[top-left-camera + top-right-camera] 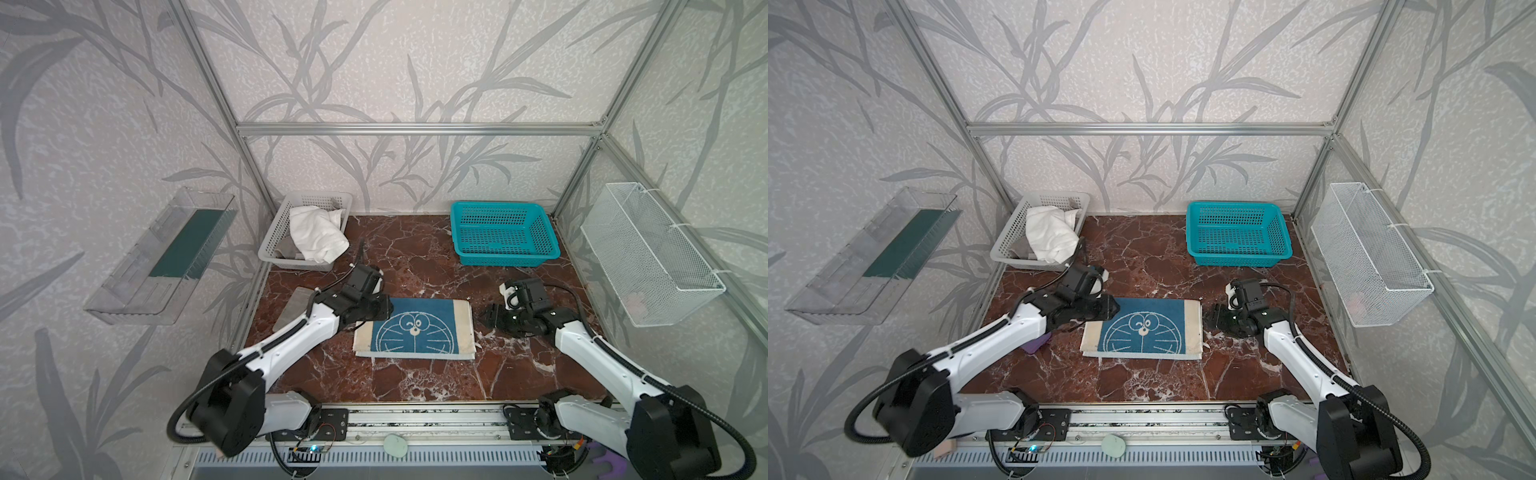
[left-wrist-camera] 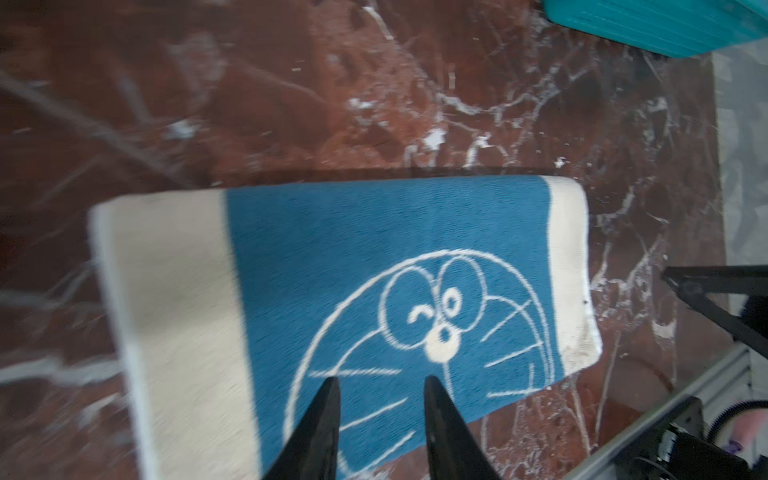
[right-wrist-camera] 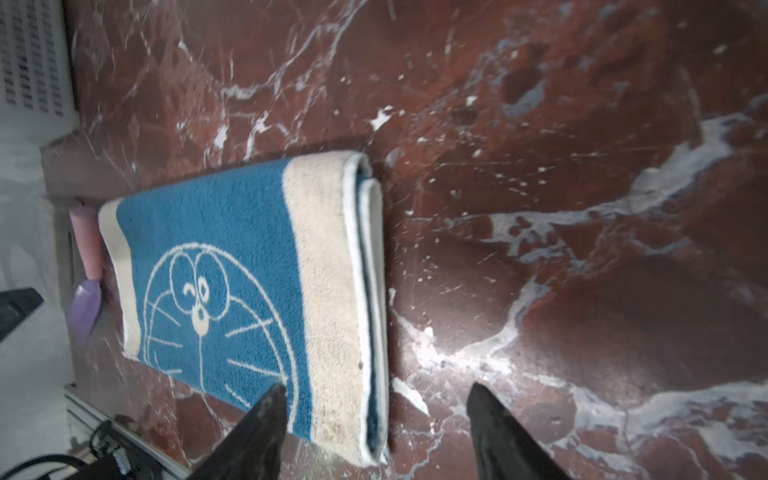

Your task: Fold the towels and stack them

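Folded flat at the middle of the red marble surface (image 1: 415,386), the blue-and-cream towel (image 1: 415,328) lies with its Doraemon face up. Its stacked layers show at the right end in the right wrist view.

The left gripper (image 2: 382,380) hovers over the towel's far left corner, jaws narrowly parted with nothing between them. The tips do not touch the cloth. The right gripper (image 3: 376,385) hangs just beside the towel's right end, jaws wide and empty, with one fingertip over the towel and one over bare marble.

The left arm (image 1: 299,332) crosses a small flat grey slab (image 1: 295,307) near the surface's left edge and covers the towel's far left corner in both top views. A purple object (image 1: 1036,344) shows beneath that arm, just beside the towel's left end.

In the far left corner a white basket (image 1: 291,262) holds the crumpled white towel (image 1: 318,232), which spills over its rim, with the grey towel (image 1: 286,249) under it. A teal basket (image 1: 505,259) stands at the far right, well apart from the folded towel. A wire basket (image 1: 652,257) hangs on the right wall and a clear tray (image 1: 162,257) on the left wall.
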Tool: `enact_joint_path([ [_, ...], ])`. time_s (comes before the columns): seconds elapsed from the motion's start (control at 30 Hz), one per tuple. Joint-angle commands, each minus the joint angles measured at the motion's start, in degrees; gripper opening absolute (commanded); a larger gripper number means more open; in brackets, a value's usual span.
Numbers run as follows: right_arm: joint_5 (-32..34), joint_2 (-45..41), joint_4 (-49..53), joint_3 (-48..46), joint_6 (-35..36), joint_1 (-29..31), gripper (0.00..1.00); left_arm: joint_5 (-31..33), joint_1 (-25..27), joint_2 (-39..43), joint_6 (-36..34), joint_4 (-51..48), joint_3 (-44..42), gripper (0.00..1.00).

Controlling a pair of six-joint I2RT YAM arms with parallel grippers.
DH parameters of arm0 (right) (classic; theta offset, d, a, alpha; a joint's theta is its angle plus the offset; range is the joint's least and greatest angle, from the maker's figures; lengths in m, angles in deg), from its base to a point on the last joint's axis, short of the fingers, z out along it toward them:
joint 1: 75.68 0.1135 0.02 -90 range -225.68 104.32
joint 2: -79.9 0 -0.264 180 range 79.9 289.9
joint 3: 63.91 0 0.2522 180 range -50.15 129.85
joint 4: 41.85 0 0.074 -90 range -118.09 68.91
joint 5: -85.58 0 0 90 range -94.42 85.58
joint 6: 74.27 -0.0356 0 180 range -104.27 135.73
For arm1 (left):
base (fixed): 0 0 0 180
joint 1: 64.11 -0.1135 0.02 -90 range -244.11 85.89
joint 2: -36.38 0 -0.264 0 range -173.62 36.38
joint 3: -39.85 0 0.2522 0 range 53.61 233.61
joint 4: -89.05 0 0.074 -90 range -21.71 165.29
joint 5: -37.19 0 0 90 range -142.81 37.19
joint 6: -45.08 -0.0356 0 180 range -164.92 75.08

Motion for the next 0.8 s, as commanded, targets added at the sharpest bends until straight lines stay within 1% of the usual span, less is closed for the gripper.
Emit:
enact_joint_path([
  [0.0,-7.47,3.23,-4.35,-0.86,-2.05,-1.66,0.7,-5.69,6.27,-10.19,2.45,5.72,6.6,0.35],
  [0.1,-10.24,8.6,-4.02,1.42,-0.54,-1.66,0.7,-6.52,9.67,-17.49,4.75,8.0,10.36,0.35],
  [0.17,-11.75,12.38,-4.83,1.86,-0.23,-1.57,0.7,-7.67,10.17,-20.31,6.88,11.33,9.85,0.35],
  [0.27,-11.82,15.98,-11.41,-0.64,-2.47,-1.25,0.7,-9.16,9.9,-23.44,8.93,15.89,8.0,0.35],
  [0.33,-11.13,18.05,-15.16,-1.82,-4.02,-0.52,0.69,-10.23,9.65,-25.08,9.84,17.09,7.41,0.35],
  [0.47,-9.93,22.98,-16.84,-0.6,-4.31,3.09,0.69,-10.35,9.57,-25.62,10.67,18.03,5.96,0.35],
  [0.5,-10.33,24.53,-18.48,-0.74,-6.66,4.19,0.69,-10.24,9.45,-25.51,11.0,18.6,5.29,0.35],
  [0.6,-10.85,28.83,-23.46,-0.87,-9.65,6.92,0.66,-10.46,8.96,-25.61,11.87,20.22,3.72,0.35],
  [0.67,-10.33,31.09,-24.88,0.04,-10.66,8.46,0.61,-10.91,8.48,-25.49,12.26,20.95,2.97,0.35],
  [0.77,-8.58,31.69,-24.66,2.29,-11.27,10.13,0.43,-11.19,7.54,-24.51,12.29,21.25,2.06,0.35],
])
